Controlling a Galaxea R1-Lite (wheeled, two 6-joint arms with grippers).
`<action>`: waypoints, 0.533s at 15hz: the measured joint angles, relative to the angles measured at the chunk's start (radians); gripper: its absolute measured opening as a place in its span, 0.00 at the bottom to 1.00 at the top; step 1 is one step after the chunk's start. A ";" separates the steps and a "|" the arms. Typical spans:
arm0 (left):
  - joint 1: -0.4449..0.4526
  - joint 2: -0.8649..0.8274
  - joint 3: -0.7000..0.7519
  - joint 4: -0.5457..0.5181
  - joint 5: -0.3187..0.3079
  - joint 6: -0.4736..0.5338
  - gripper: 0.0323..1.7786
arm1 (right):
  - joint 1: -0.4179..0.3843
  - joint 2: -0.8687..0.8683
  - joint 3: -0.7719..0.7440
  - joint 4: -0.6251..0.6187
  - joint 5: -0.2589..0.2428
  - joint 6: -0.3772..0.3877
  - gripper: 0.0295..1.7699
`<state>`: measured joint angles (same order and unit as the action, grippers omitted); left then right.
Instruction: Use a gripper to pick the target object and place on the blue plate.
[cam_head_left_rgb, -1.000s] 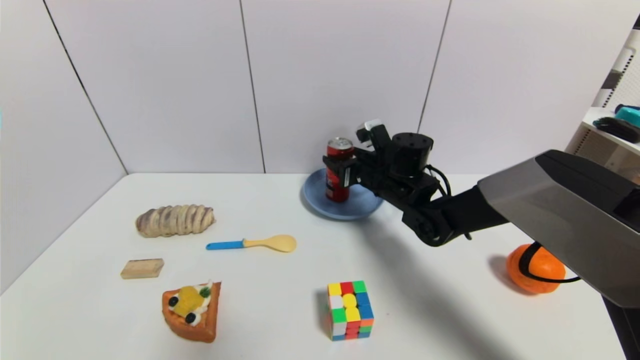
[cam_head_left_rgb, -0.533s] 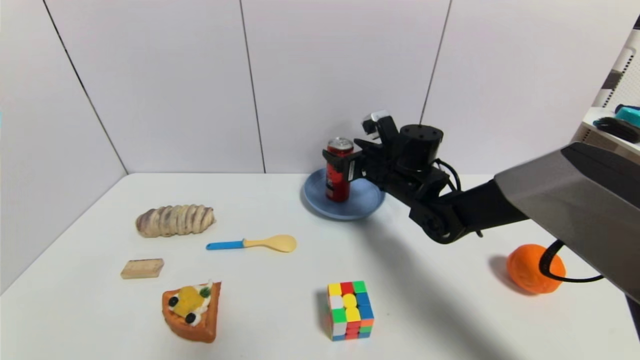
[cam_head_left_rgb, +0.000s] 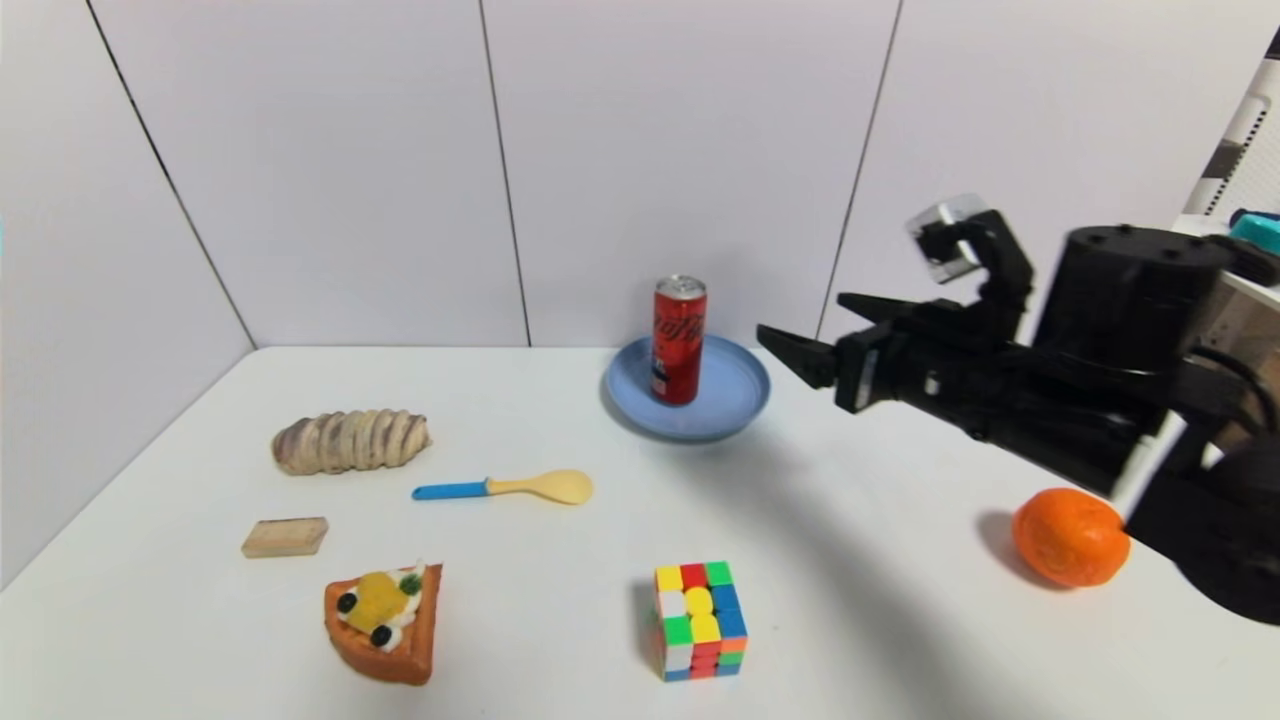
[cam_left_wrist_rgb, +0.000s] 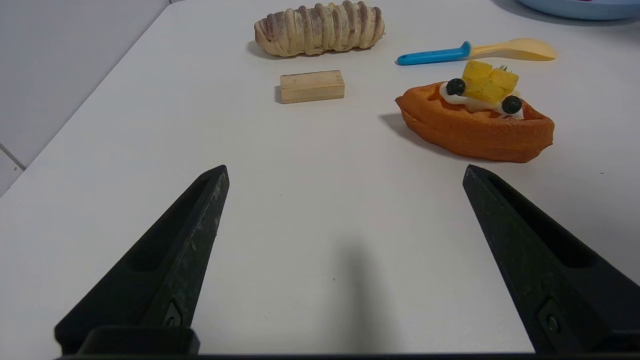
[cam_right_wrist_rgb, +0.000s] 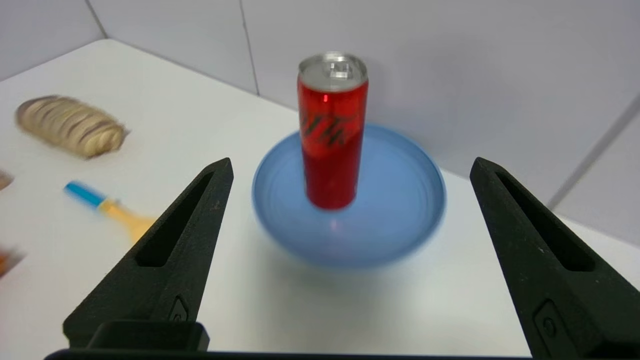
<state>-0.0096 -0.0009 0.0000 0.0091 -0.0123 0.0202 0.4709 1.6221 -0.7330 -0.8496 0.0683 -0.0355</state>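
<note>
Now the right gripper (cam_head_left_rgb: 812, 325) has its fingers spread wide with nothing between them, and it has drawn back from the can (cam_head_left_rgb: 678, 345) they were around a moment ago. The can stands upright by itself on the blue plate (cam_head_left_rgb: 735, 390), so the placing looks done. The left gripper (cam_left_wrist_rgb: 346, 167) idles, open, over the table (cam_left_wrist_rgb: 310, 210) near the waffle (cam_left_wrist_rgb: 480, 130).

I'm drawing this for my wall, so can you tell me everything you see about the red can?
The can is slim and tall, shiny red like metal, with a silver top and a pull tab. Dark curly writing crosses its side, with a black patch near the bottom. It stands upright on the blue plate, left of the middle. Only the plate touches it; the open right gripper doesn't.
</note>
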 joint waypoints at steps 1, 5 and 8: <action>0.000 0.000 0.000 0.000 0.000 0.000 0.95 | -0.011 -0.103 0.096 0.005 0.000 -0.007 0.93; 0.000 0.000 0.000 0.000 0.000 0.000 0.95 | -0.147 -0.469 0.372 0.051 0.010 -0.056 0.94; 0.000 0.000 0.000 0.000 0.000 0.000 0.95 | -0.289 -0.716 0.542 0.088 0.014 -0.103 0.95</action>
<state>-0.0091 -0.0009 0.0000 0.0091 -0.0123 0.0200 0.1823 0.9064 -0.1909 -0.7615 0.0826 -0.1385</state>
